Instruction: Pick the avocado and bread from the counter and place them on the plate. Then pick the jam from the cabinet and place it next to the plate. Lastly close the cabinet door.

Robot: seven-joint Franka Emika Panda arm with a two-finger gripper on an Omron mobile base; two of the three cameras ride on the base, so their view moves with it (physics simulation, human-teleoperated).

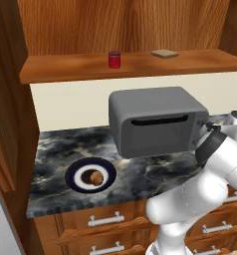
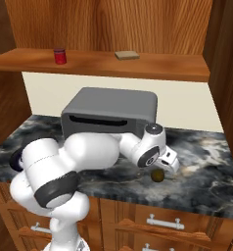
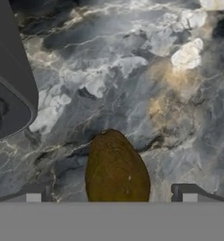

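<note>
The avocado (image 3: 116,172) is a dark olive lump lying on the dark marble counter (image 2: 206,162), right of the grey oven; it also shows in the right base view as the avocado (image 2: 158,175). My gripper (image 3: 111,196) hangs just over it, open, one fingertip (image 3: 34,195) on each side and not touching it. From the right base view the gripper (image 2: 161,170) sits directly above the fruit. The bread (image 1: 95,177), a small brown roll, rests on the navy-rimmed plate (image 1: 75,172) at the counter's left. The red jam (image 1: 114,59) stands on the open cabinet shelf (image 1: 65,67).
A grey toaster oven (image 1: 158,119) takes up the counter's middle, close to my gripper's left. A flat tan slab (image 1: 164,53) lies on the shelf right of the jam. Wooden panels flank both sides, and drawers (image 2: 162,223) run below the counter edge.
</note>
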